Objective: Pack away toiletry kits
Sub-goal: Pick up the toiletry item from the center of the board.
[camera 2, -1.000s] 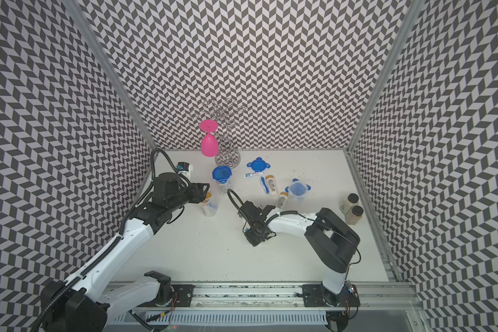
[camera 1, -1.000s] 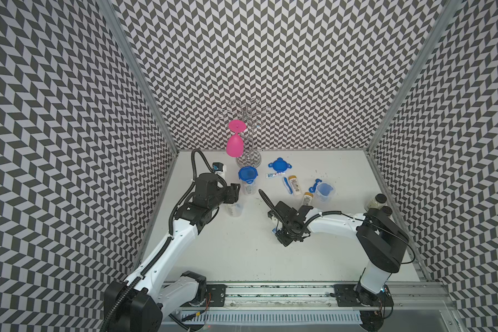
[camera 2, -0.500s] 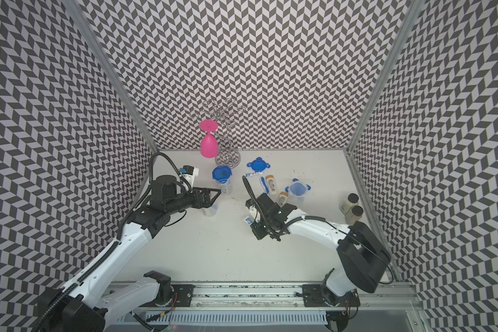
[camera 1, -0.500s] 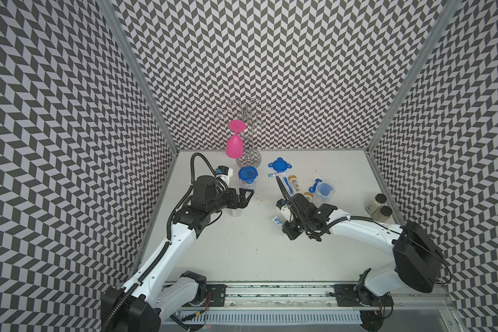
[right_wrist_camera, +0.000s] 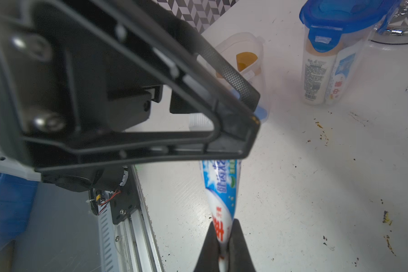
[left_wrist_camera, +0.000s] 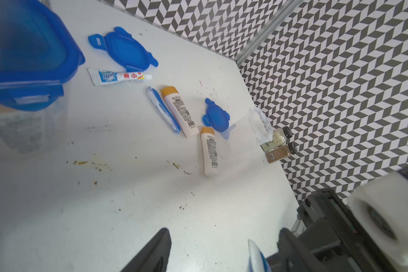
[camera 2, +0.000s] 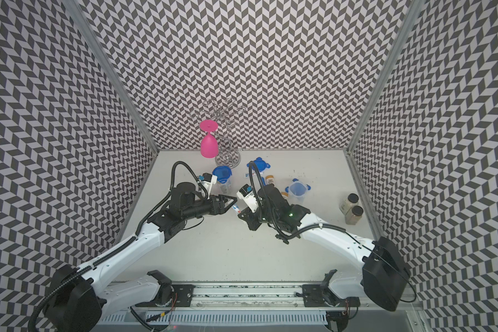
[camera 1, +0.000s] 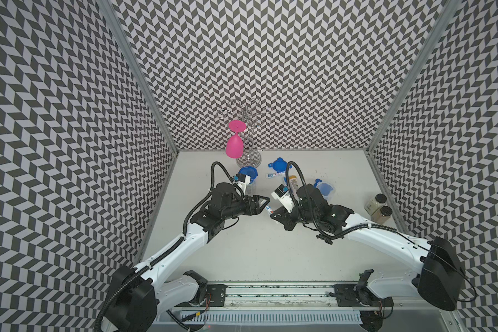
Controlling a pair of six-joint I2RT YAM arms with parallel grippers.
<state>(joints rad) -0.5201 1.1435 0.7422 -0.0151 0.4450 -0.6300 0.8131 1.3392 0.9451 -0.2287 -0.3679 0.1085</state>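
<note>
Chevron-patterned walls box in a white table (camera 1: 270, 258) speckled with crumbs. Both arms rise from the rail at the near edge and lean inward, with wrists bent so the 2 tools face each other above the table's middle. The right gripper (right_wrist_camera: 222, 249) is pressed onto a toothpaste tube (right_wrist_camera: 220, 188), pinching it near its narrow end and holding it off the surface. The left gripper (camera 1: 260, 203) has its jaws spread, with the tube's wide end at their tips; whether they touch cannot be told.

Toward the far edge stand a lidded jar (camera 1: 247, 175) holding a bottle and tube, and an open jar (right_wrist_camera: 240, 61) with an orange-capped bottle inside. Further right lie a loose lid (left_wrist_camera: 125, 48), a second tube (left_wrist_camera: 120, 76) and a toothbrush (left_wrist_camera: 163, 110). A bottle (left_wrist_camera: 180, 110) lies alongside the toothbrush, and another bottle (left_wrist_camera: 210, 150) is near it.
</note>
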